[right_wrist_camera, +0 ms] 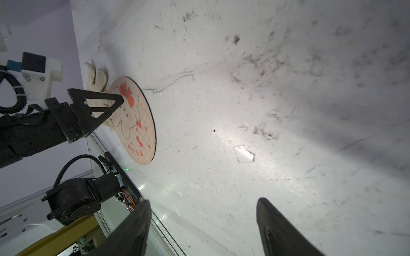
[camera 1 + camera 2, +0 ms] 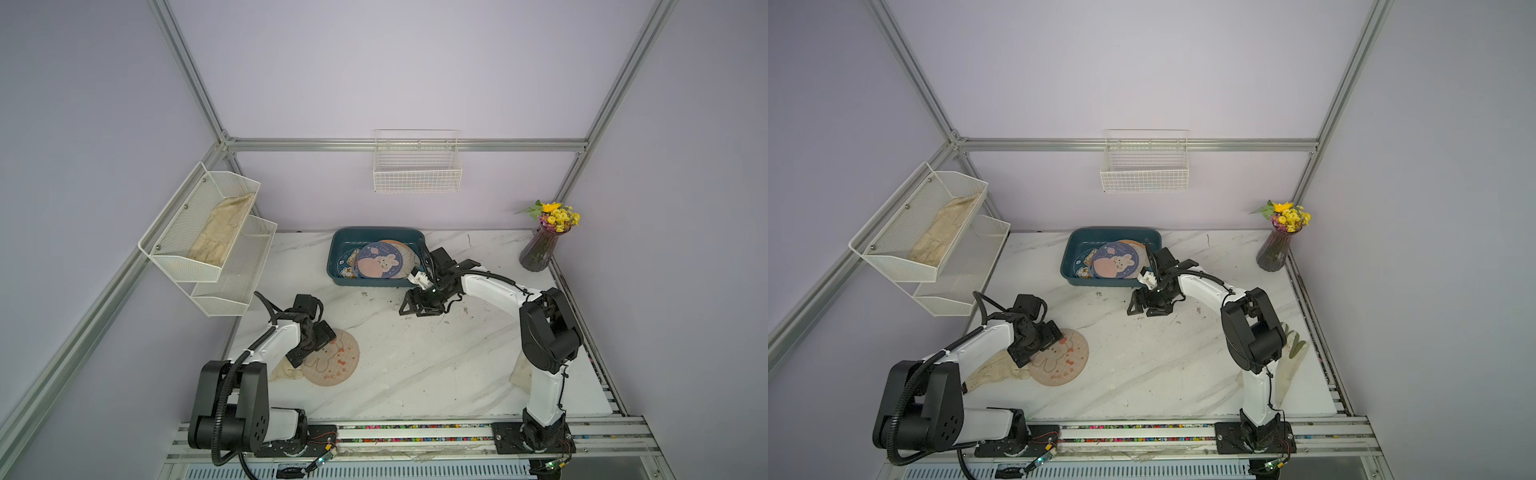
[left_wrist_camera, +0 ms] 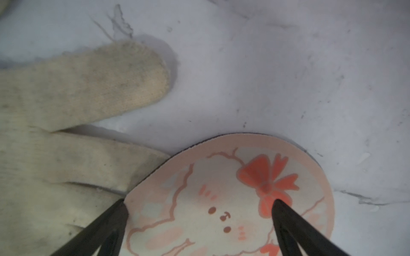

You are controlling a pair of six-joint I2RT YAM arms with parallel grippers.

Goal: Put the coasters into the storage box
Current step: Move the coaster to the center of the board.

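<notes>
**A:** Which step is in hand?

**B:** I'm reading it as the pickup of the 1 coaster showing outside the box. This pink coaster (image 2: 337, 362), printed with a fluffy cartoon animal and a red bow, is lying flat on the marble table (image 2: 436, 374) at near left. It is well apart from the storage box (image 2: 333, 257) at far centre. The box is already holding a pile of coasters, with a navy bunny coaster (image 2: 382, 261) on top.

**A:** Left gripper?

**B:** The left gripper (image 3: 199, 201) is hovering over the pink coaster's left part, jaws spread wide and holding nothing. In the left wrist view, 1 fingertip is sitting at the rim and the other over the bow. I cannot tell whether either is touching.

**A:** Right gripper?

**B:** The right gripper (image 1: 203, 200) is hanging over bare table just near of the box's right corner, jaws well apart and empty.

**A:** Anything complicating the grasp?

**B:** A cream glove (image 3: 66, 99) is lying just left of the pink coaster, and the rim is overlapping 1 glove finger.

**A:** What is the next move calling for?

**B:** My judgement:
- The mat is thin, so 1 finger is needing to slip under the rim.
- The edge propped on the glove is looking like the easiest entry.
- The closing should be catching the mat alone, not the knit.
- After that comes a carry far and right, releasing above the pile.
</notes>
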